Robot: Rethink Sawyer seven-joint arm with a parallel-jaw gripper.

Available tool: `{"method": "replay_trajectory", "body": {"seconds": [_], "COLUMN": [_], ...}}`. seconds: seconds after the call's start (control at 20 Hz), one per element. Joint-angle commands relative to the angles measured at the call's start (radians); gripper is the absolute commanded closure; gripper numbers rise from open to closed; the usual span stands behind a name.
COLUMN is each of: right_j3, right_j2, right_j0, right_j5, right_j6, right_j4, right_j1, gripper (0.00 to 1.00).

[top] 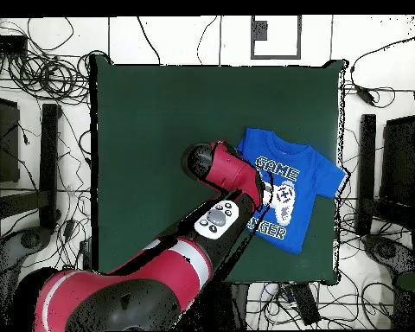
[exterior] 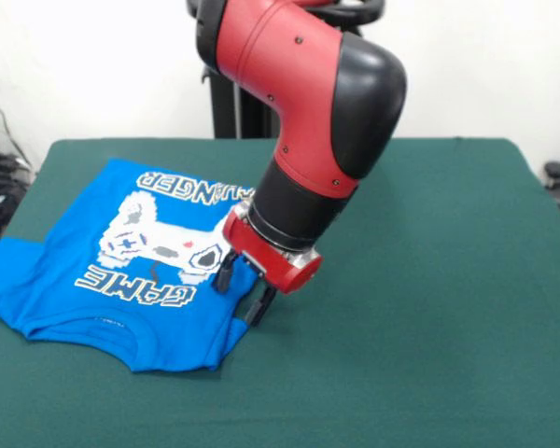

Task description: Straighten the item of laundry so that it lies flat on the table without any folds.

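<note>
Blue shirt (exterior: pixel 121 271) lies print-up toward one side of the green table (exterior: pixel 429 280) in the front view, its sleeve hanging off the edge, and the gripper (exterior: pixel 242 294) has its two dark fingers spread a bit, tips down by the shirt's side edge near the collar end, pinching nothing I can make out. From overhead the arm (top: pixel 159 268) hides that side of the shirt, but the far sleeve sits right at the table's edge. My worry: a pull toward that edge slides more cloth off, or the tips bunch up a fresh fold.
</note>
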Motion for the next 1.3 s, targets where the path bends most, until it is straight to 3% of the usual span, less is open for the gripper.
{"method": "replay_trajectory", "body": {"seconds": [0.05, 0.3, 1.3], "right_j3": [-0.055, -0.062, -0.073], "right_j2": [0.010, -0.044, -0.079], "right_j0": [0.064, 0.085, 0.073], "right_j5": [0.270, 0.312, 0.328], "right_j6": [0.268, 0.303, 0.264], "right_j4": [-0.034, -0.029, -0.026], "right_j1": [0.120, 0.135, 0.117], "gripper": [0.00, 0.00, 0.00]}}
